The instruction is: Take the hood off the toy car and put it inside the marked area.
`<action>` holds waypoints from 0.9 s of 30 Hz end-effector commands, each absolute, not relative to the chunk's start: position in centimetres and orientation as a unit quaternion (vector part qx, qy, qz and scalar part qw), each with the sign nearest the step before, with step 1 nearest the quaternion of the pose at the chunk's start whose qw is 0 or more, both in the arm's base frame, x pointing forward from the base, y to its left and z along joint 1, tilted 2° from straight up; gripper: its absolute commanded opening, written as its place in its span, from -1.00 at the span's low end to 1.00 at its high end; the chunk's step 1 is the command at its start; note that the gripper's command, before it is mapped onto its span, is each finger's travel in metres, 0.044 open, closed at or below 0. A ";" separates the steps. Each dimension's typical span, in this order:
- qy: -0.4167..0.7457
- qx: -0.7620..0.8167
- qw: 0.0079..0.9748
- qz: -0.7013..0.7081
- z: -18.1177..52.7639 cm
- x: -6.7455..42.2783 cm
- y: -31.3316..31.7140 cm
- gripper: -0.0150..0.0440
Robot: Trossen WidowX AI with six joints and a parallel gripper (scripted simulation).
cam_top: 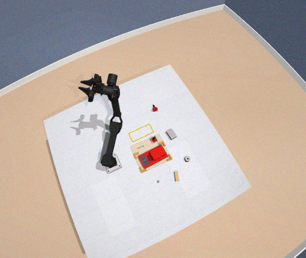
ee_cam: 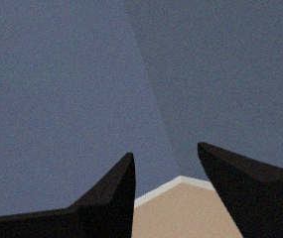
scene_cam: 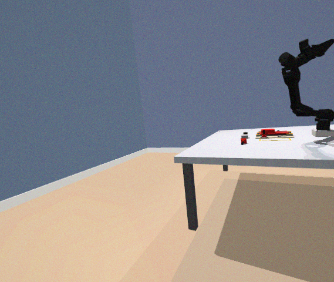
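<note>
Blue walls, tan floor, white table (cam_top: 203,200). Arm raised, gripper (cam_top: 84,85) spread and empty, high beyond table's far-left edge, aimed away from work. Red hood (cam_top: 158,152) on car (cam_top: 151,157), well right of base. Yellow-outlined area (cam_top: 141,132) just beyond car. Open room around both.

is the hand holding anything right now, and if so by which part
Nothing is held. The hand is raised and points away from the table, its fingers apart with only wall and floor between them. The hood is still on the toy car.
</note>
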State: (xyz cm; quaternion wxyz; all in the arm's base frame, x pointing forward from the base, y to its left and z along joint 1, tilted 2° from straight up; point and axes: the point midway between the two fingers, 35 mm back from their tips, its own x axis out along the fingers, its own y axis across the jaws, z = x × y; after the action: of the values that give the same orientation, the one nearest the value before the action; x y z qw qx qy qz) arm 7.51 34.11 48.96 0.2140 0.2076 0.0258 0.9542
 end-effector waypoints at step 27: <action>-0.094 0.220 -0.111 0.964 58.2 -8.3 13.0 1.00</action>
State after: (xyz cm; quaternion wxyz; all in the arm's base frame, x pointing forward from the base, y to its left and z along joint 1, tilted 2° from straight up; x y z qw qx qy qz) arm -6.61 17.18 57.51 -0.0600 0.2254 -0.0685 0.9700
